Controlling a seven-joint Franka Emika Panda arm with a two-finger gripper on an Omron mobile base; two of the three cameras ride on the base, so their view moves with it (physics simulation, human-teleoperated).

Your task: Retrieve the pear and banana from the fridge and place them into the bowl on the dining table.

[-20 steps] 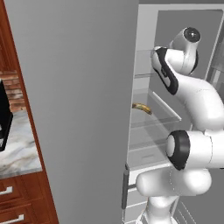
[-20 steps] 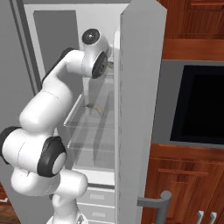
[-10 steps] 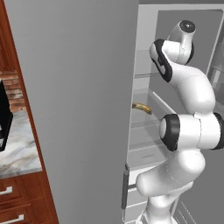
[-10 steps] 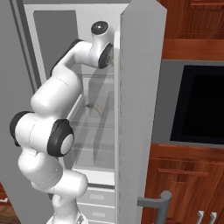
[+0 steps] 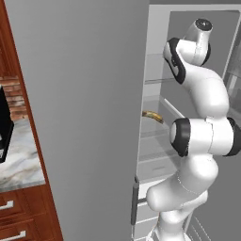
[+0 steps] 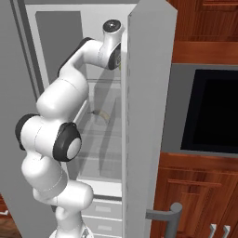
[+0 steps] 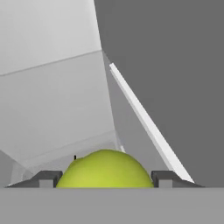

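Note:
Deep in the open fridge (image 5: 84, 117), on an upper shelf, my gripper (image 7: 105, 180) reaches in. A yellow-green pear (image 7: 105, 168) sits between the two dark fingertips (image 7: 47, 179), which press against its sides, so the gripper is shut on the pear. One shelf lower lies the curved yellow-brown banana (image 5: 153, 115), also seen past the door edge as the banana (image 6: 103, 114). My wrist is partly hidden behind the right fridge door (image 6: 144, 116). The bowl and the dining table are out of view.
The left fridge door stands close on the left and the right door close on the right, leaving a narrow gap for the arm. A marble counter (image 5: 19, 160) over wooden drawers is at far left. A black oven (image 6: 209, 111) in reddish cabinetry is on the right.
The arm has straightened upward and the hand has gone further onto the upper shelf. The fingers have closed in from wide open onto the pear.

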